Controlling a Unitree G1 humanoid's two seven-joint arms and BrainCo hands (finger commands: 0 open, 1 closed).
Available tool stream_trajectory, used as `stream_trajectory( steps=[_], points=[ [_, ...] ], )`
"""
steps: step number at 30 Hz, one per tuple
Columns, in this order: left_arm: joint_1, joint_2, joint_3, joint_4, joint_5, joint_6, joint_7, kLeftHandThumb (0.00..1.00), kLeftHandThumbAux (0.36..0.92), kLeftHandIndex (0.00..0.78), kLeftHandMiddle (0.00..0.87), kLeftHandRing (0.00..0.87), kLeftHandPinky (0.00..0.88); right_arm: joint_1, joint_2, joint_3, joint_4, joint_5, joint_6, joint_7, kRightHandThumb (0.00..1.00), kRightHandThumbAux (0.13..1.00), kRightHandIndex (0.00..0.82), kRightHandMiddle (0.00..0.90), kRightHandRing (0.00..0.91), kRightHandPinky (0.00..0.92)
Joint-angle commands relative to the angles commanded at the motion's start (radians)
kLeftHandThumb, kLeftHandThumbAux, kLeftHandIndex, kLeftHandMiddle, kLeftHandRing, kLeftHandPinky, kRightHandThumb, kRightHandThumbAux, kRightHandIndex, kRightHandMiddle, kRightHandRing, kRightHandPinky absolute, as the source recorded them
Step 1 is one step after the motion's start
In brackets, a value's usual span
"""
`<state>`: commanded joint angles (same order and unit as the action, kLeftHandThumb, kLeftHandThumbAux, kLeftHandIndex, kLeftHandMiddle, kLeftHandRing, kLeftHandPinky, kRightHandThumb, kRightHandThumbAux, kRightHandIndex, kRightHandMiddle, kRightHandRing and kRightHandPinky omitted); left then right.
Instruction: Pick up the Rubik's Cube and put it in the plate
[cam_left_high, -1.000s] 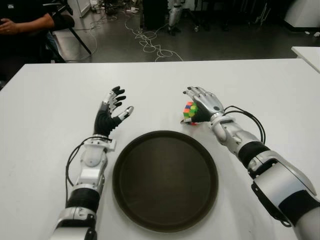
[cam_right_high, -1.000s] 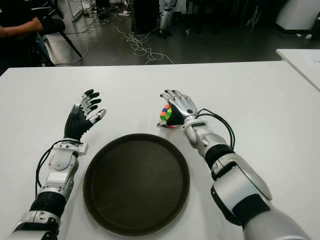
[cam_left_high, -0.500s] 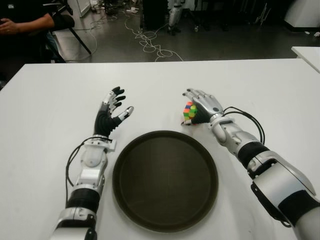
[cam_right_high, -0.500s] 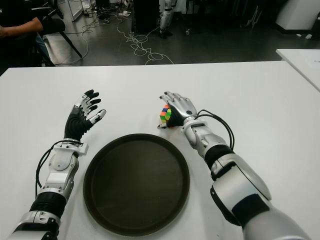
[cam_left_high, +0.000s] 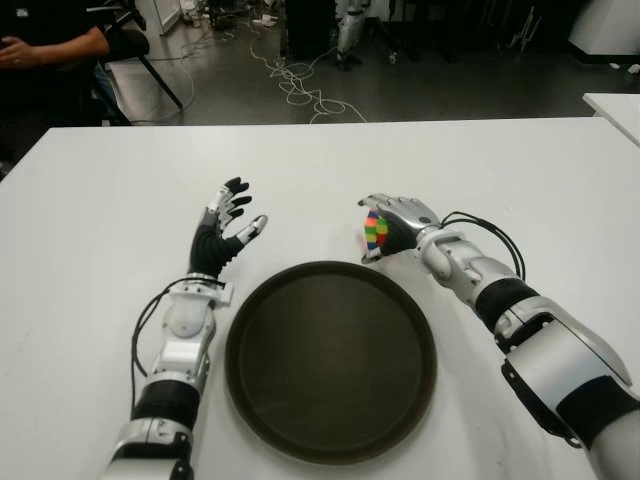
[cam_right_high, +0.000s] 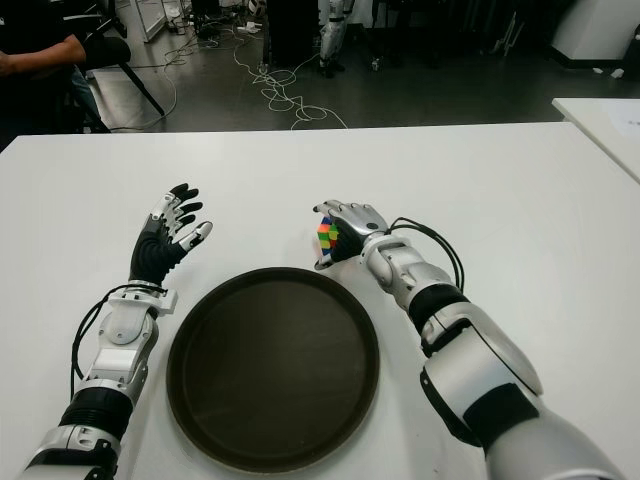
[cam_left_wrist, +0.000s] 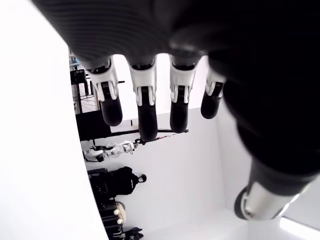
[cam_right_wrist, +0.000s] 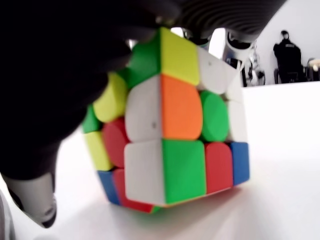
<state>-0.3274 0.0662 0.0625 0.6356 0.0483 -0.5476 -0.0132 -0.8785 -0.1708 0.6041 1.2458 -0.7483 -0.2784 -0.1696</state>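
Right hand (cam_left_high: 398, 222) grips the Rubik's Cube (cam_left_high: 375, 232) just beyond the rim of the dark plate (cam_left_high: 330, 358).
Its fingers curl over the cube, which still rests on the white table (cam_left_high: 100, 200); the left hand (cam_left_high: 222, 228) hovers spread and empty beside the plate.

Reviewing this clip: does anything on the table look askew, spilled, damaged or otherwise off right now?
Nothing stands out. The right hand is closed around the Rubik's Cube just beyond the plate, which sits flat and bare on the white table. The left hand shows open left of the plate.
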Motion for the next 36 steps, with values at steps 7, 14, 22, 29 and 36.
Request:
stream_trajectory(
  steps=[7,14,22,29,36],
  points=[
    [0.005,-0.004,0.003,-0.005,-0.006,-0.002,0.001,0.034,0.666,0.079,0.156,0.144,0.125,-0.006,0.001,0.000,0.003,0.000,0.025,0.030,0.000,0.679,0.132,0.207,0.239,0.246],
    [0.005,-0.003,0.004,-0.005,-0.013,0.000,-0.008,0.039,0.682,0.080,0.154,0.141,0.128,-0.007,0.002,-0.003,0.007,0.003,0.035,0.038,0.000,0.673,0.153,0.227,0.256,0.263],
    [0.005,-0.004,0.004,-0.002,-0.017,-0.006,-0.012,0.056,0.705,0.080,0.152,0.139,0.126,-0.007,0.003,-0.010,0.012,0.011,0.033,0.041,0.000,0.672,0.162,0.232,0.262,0.268],
    [0.005,-0.003,0.004,0.000,-0.021,-0.007,-0.016,0.043,0.706,0.072,0.142,0.130,0.116,-0.008,0.001,-0.009,0.016,0.013,0.029,0.039,0.000,0.663,0.153,0.223,0.251,0.247],
    [0.006,-0.006,0.006,-0.004,-0.018,-0.003,-0.008,0.038,0.711,0.076,0.151,0.135,0.116,-0.011,-0.001,-0.007,0.019,0.010,0.024,0.036,0.000,0.662,0.152,0.220,0.244,0.238]
  ],
)
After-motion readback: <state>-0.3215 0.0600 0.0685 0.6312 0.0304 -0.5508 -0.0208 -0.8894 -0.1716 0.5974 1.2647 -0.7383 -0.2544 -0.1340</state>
